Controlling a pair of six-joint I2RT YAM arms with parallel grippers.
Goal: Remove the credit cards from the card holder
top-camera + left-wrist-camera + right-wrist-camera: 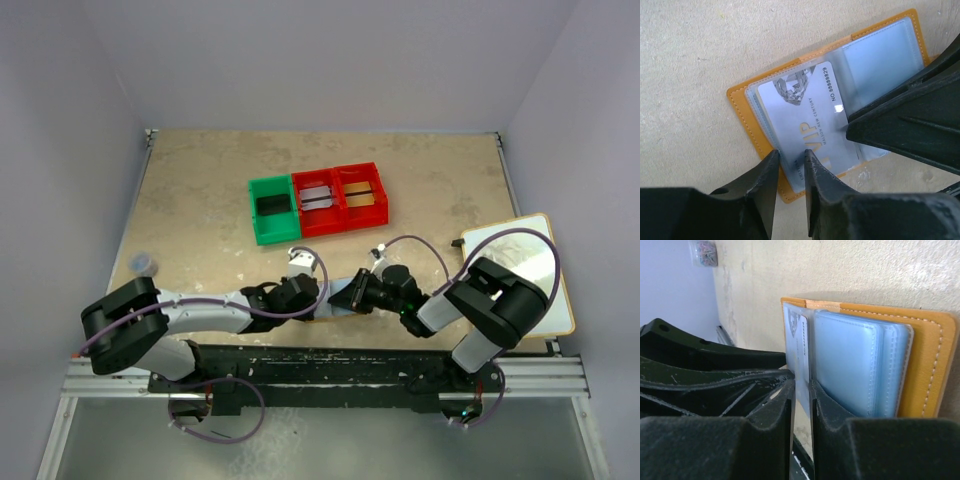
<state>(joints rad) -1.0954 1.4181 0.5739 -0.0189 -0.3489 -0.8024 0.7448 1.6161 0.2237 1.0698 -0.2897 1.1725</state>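
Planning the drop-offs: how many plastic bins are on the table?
3, side by side: green bin left, red bin centre, second red bin right. None seems hidden.

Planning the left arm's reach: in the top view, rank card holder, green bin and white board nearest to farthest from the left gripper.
1. card holder, right at the left gripper.
2. green bin, farther up the table, slightly left.
3. white board, at the far right edge.
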